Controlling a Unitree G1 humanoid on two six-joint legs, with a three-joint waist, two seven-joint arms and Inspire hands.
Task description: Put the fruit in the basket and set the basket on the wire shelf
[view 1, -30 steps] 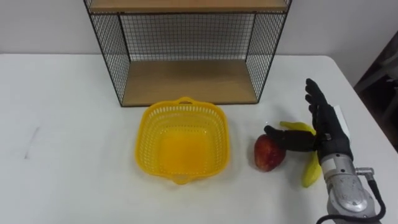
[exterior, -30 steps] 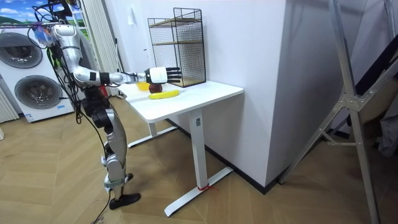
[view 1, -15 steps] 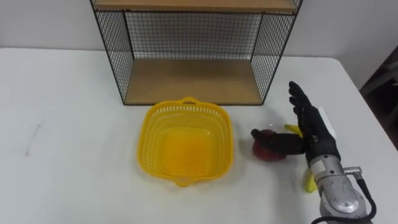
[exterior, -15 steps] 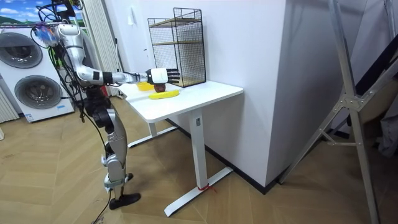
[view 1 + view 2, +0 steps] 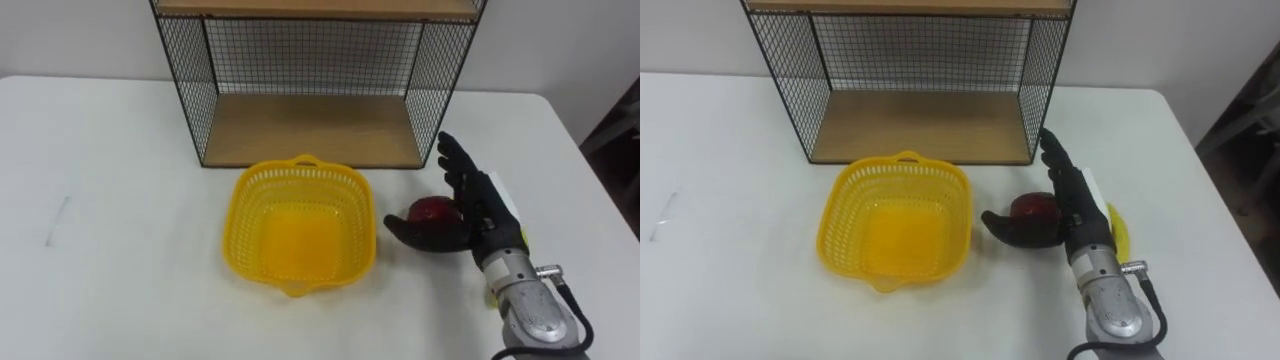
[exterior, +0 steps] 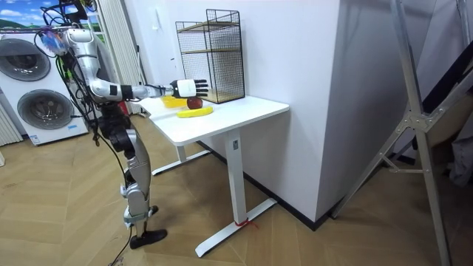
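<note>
Where the white counter (image 5: pixel 120 200) lies at 3 o'clock of the yellow basket (image 5: pixel 300 228), a glossy dark-red apple (image 5: pixel 433 209) sits by the open right hand (image 5: pixel 490 215), its fingers (image 5: pixel 458 172) straight behind the fruit and the thumb curled beneath.

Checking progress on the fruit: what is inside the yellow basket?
Nothing: the yellow basket shows a bare floor, no part covered. The red apple sits outside, between the open right hand's thumb and fingers; the banana lies behind that hand, mostly hidden.
</note>
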